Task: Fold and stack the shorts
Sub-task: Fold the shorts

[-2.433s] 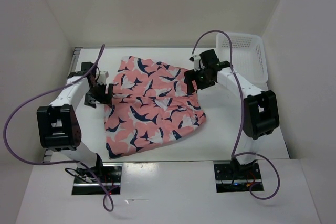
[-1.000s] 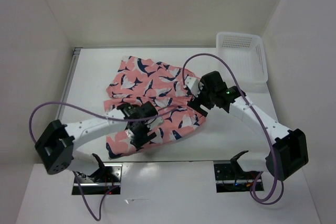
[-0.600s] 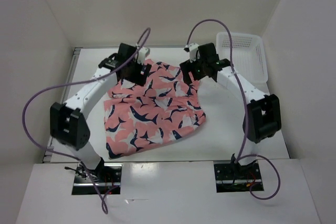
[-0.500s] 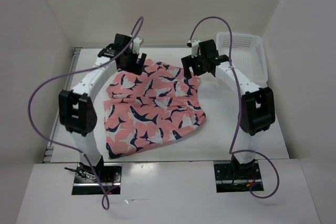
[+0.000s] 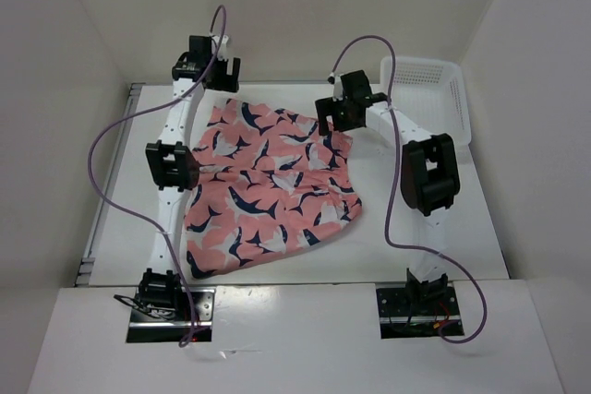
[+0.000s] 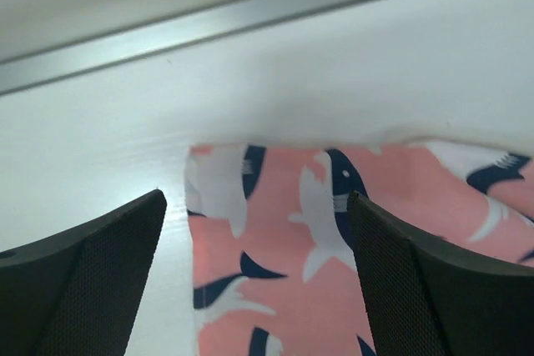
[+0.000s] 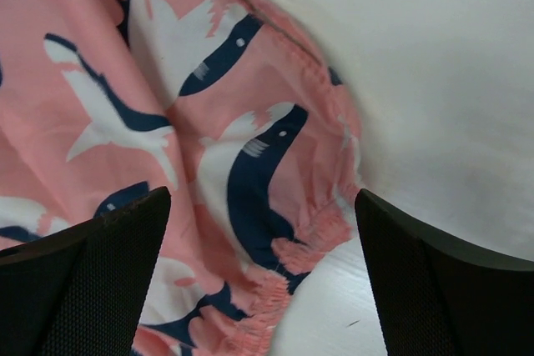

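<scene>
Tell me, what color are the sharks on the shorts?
Navy and white, on salmon-pink shorts. The right wrist view shows them best.

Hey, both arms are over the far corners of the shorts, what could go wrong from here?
The left gripper hangs open over a flat corner of the shorts; it may pinch only the top layer or miss the edge. The right gripper faces a bunched, gathered corner, so the fold could come out skewed.

The white table (image 5: 416, 237) bears the shorts (image 5: 268, 182) and a mesh basket (image 5: 427, 89).
</scene>
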